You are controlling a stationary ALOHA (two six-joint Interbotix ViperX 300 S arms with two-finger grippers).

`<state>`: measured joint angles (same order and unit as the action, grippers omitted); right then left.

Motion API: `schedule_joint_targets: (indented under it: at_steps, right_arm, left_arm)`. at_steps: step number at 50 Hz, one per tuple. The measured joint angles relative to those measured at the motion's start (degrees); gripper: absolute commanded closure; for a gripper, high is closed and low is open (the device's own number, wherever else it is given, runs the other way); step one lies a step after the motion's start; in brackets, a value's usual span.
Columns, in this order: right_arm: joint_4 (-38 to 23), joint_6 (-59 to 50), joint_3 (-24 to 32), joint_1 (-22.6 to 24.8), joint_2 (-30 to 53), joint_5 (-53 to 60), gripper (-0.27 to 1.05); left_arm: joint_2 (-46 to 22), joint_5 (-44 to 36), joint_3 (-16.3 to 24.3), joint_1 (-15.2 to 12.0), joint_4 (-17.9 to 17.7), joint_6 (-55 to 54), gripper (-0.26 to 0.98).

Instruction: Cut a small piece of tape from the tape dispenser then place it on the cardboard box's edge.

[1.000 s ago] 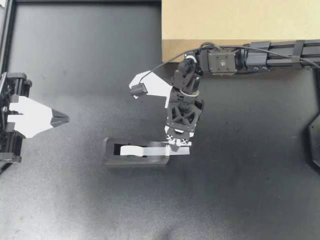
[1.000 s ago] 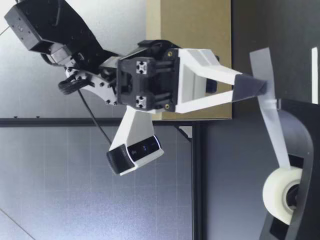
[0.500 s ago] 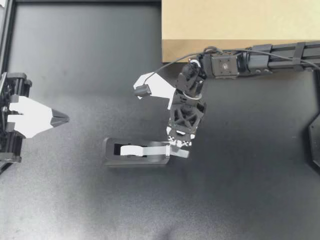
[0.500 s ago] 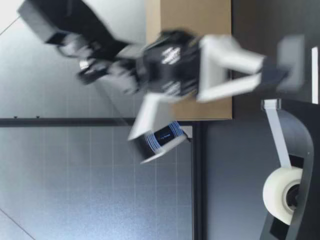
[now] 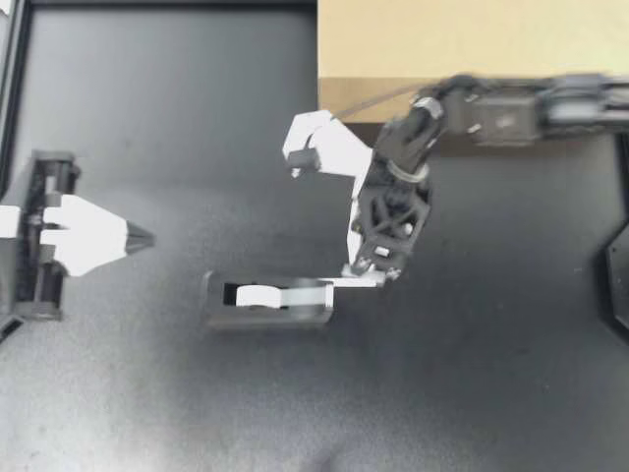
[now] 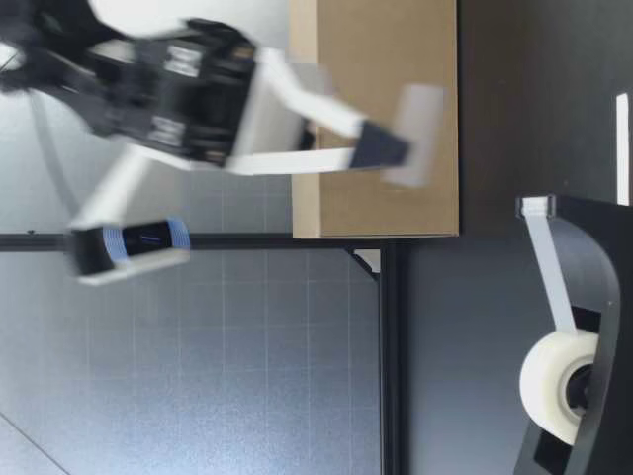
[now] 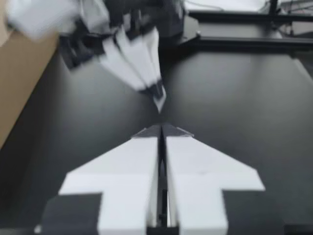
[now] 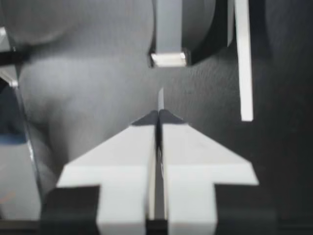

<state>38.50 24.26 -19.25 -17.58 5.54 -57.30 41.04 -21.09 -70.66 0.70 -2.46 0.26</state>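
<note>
My right gripper (image 5: 368, 277) hangs over the right end of the black tape dispenser (image 5: 267, 298) and is shut on a short piece of tape. In the low view this gripper (image 6: 391, 148) is well above the dispenser (image 6: 593, 317), and the tape piece (image 6: 415, 134) sticks out past its tips in front of the cardboard box (image 6: 396, 213). The right wrist view shows the tape edge-on (image 8: 160, 99) between the closed fingers, with the dispenser's cutter end (image 8: 168, 58) below. The box (image 5: 462, 39) sits at the back. My left gripper (image 5: 147, 237) is shut and empty at the far left.
The white tape roll (image 6: 554, 381) sits in the dispenser, its strip running up to the cutter (image 6: 534, 208). A black frame rail (image 5: 609, 98) runs along the back left. Dark table surface (image 5: 472, 374) lies in front of the dispenser.
My right gripper has risen away from the dispenser toward the box, carrying the torn-off tape piece. The strip now ends at the cutter. My left gripper has edged slightly inward.
</note>
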Motion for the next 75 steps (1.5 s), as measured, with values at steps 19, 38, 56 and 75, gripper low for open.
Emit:
schedule_joint_targets:
  at_steps: [19, 38, 56, 75]
  right_arm:
    - [-10.81, -5.10, -0.44, 7.21, -10.63, 11.07, 0.86]
    - [-13.80, -6.15, -5.27, 9.05, -15.12, 28.12, 0.86]
    - [-13.89, -5.98, -5.27, 9.67, -14.77, 30.67, 0.86]
    - [-13.97, -5.98, -3.43, 10.37, -12.57, 30.23, 0.86]
  left_arm:
    - [-12.48, -3.78, 7.03, 0.00, -2.64, -0.35, 0.67]
    - [-21.71, -8.35, 14.15, 0.00, -2.64, -0.44, 0.26]
    - [-28.04, -15.47, 17.58, 0.00, -2.64, -0.53, 0.26]
    - [-28.48, -15.73, 18.02, 0.00, -2.64, -0.53, 0.30]
